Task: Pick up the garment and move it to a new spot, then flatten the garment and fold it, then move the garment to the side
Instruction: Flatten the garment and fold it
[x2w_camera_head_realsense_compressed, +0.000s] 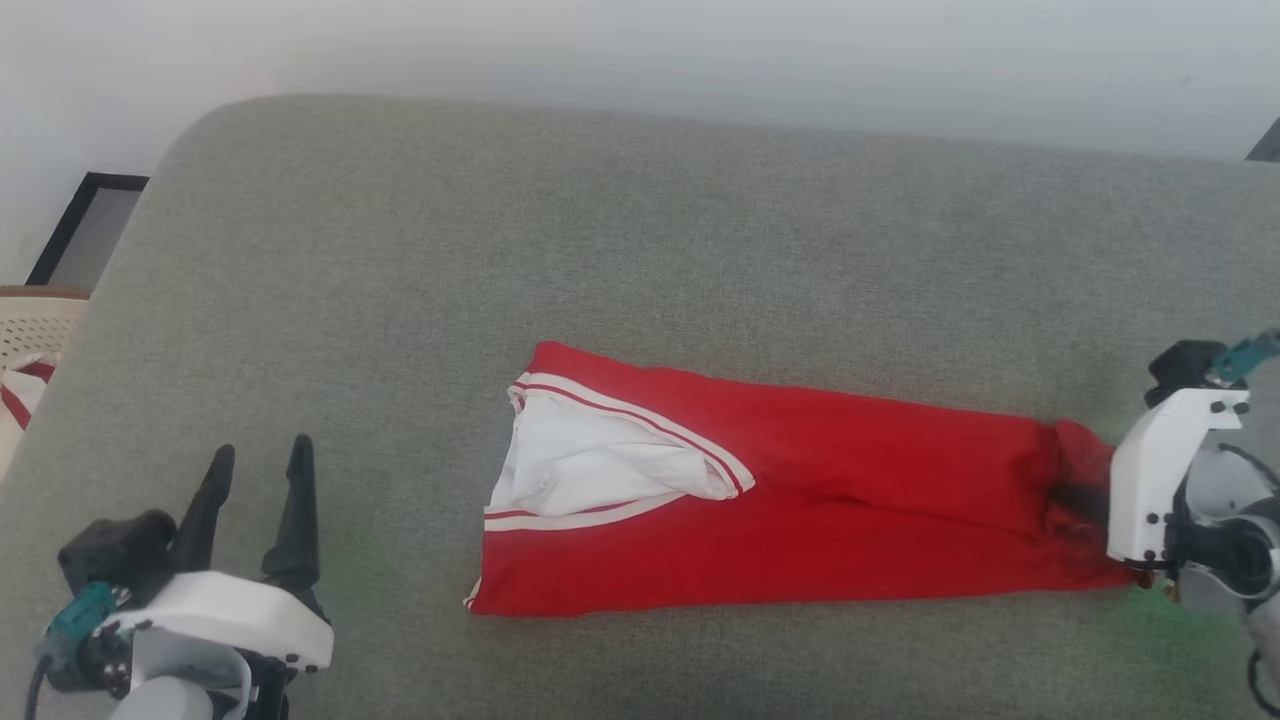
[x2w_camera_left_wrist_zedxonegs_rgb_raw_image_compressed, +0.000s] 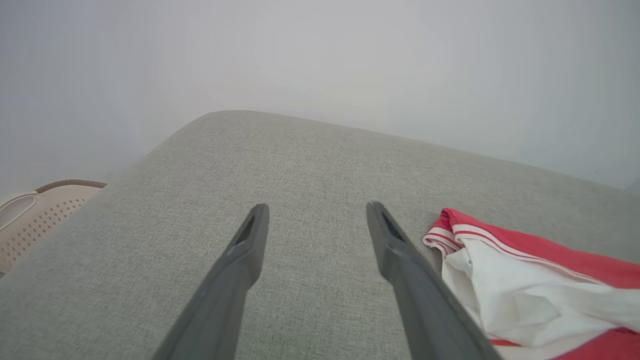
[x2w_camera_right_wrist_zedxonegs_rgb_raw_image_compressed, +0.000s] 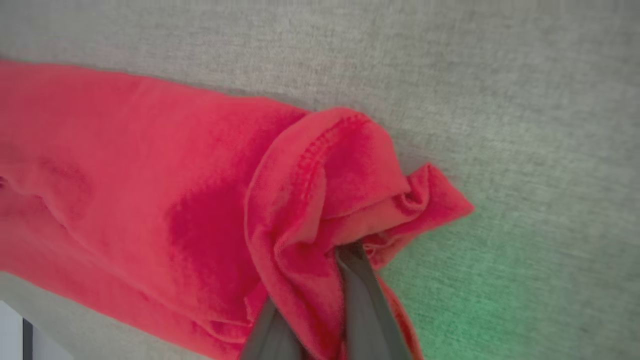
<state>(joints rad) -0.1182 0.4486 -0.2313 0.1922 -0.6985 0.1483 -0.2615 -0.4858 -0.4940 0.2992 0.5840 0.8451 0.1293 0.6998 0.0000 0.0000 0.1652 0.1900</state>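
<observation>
Grey fabric cushion (x2w_camera_head_realsense_compressed: 600, 230) (rounded corner) against a pale wall (x2w_camera_head_realsense_compressed: 700, 50).

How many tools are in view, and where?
2: left tool at head view's lower left, open, clear of the garment; right tool at right edge, shut on the garment's bunched end.

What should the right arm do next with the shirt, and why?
Probably lift the pinched hem a little and start carrying it toward the collar end. The right gripper is shut on the bunched hem of the garment, which lies folded lengthwise in a long strip on the grey cushion. The left gripper hovers open, clear of the cloth.
</observation>
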